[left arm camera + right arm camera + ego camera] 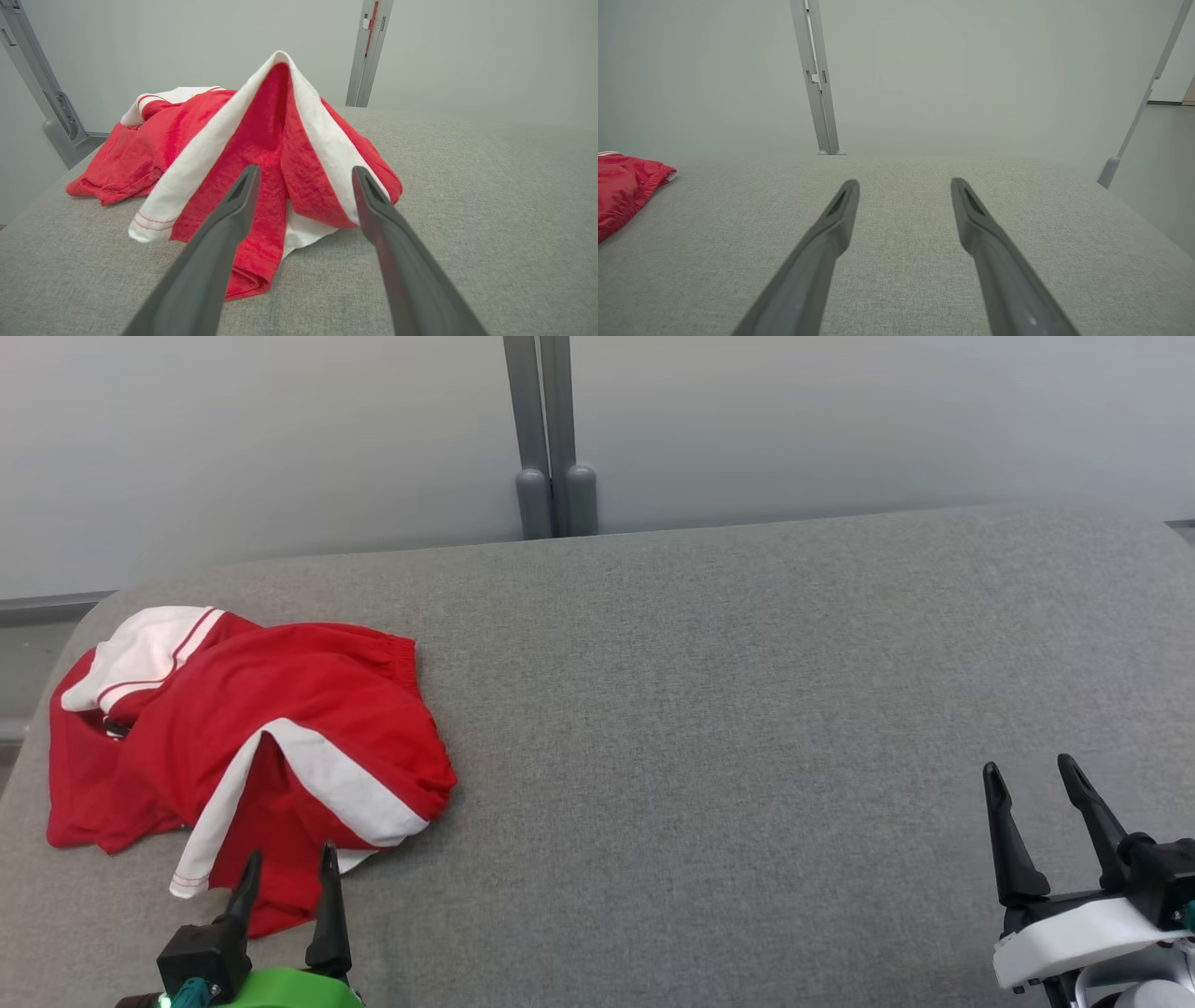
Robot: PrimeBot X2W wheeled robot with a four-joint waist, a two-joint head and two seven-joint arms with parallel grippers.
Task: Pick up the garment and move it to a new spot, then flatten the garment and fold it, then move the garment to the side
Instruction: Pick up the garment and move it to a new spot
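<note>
Left gripper [289, 854] stands wide and empty, the crumpled red-and-white garment [280, 709] just ahead of it; right gripper [1029, 765], also wide and empty, sits over bare grey padding [709, 709].

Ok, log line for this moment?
stage: pre-grasp | garment: crumpled, left on grey surface | left gripper: open, at garment's near edge | right gripper: open, empty

Count: one red-and-white garment [252, 737]; one grey tabletop [747, 709]; two arms' ends, one left end effector [289, 855] and one right end effector [1029, 765], two dark fingers each, four total; one grey double post [551, 439].
</note>
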